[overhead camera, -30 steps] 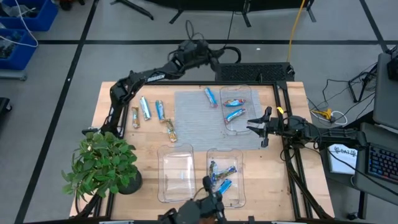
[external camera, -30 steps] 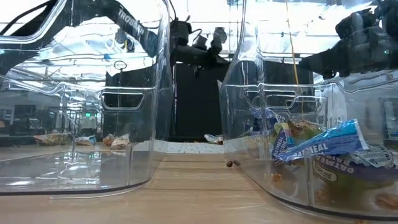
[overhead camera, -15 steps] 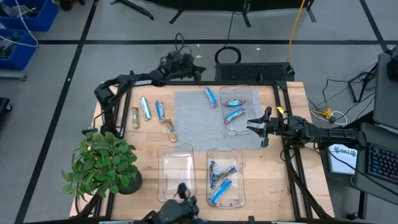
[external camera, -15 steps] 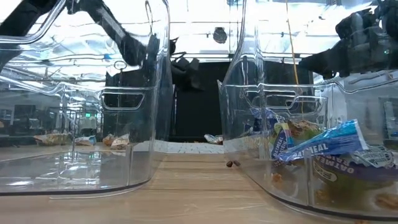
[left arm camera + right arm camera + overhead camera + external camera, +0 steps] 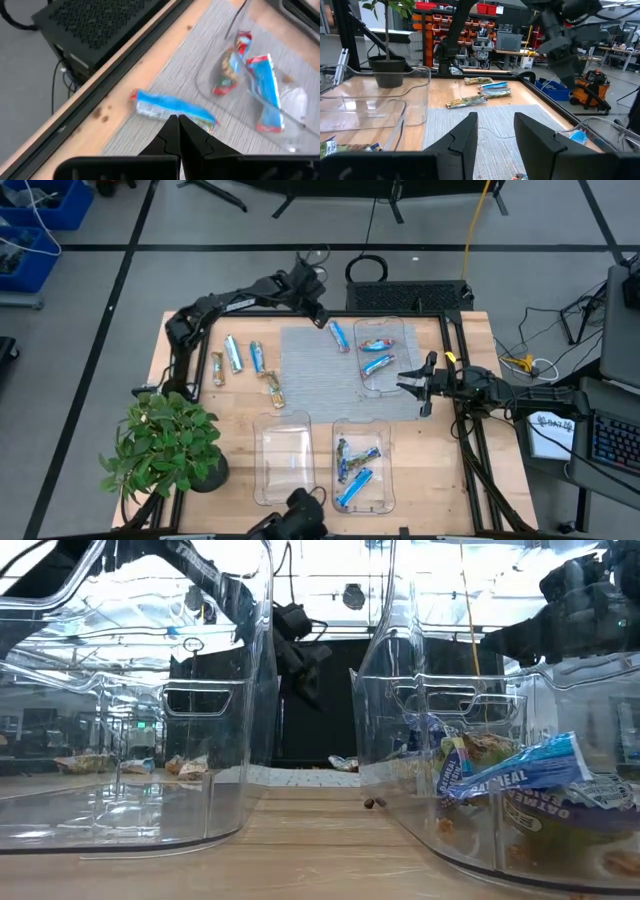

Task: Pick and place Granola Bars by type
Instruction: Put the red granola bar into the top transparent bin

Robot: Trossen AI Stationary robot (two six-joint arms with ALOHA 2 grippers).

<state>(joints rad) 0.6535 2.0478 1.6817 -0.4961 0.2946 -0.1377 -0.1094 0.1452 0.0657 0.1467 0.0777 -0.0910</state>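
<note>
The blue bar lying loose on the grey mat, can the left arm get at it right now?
Probably yes. The left gripper hangs right above the blue bar, jaws shut, nothing between them; it would need to open first.

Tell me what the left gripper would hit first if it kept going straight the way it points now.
Most likely the blue granola bar lying alone on the grey mat. In the left wrist view the left gripper, fingers together, aims right at it. How far above it the gripper sits is unclear.

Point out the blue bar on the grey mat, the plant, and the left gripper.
Blue bar (image 5: pixel 339 336), high view, middle of its wrapper.
Plant (image 5: pixel 160 442), high view, middle of the leaves.
Left gripper (image 5: pixel 178 121), left wrist view, between its shut fingertips.
</note>
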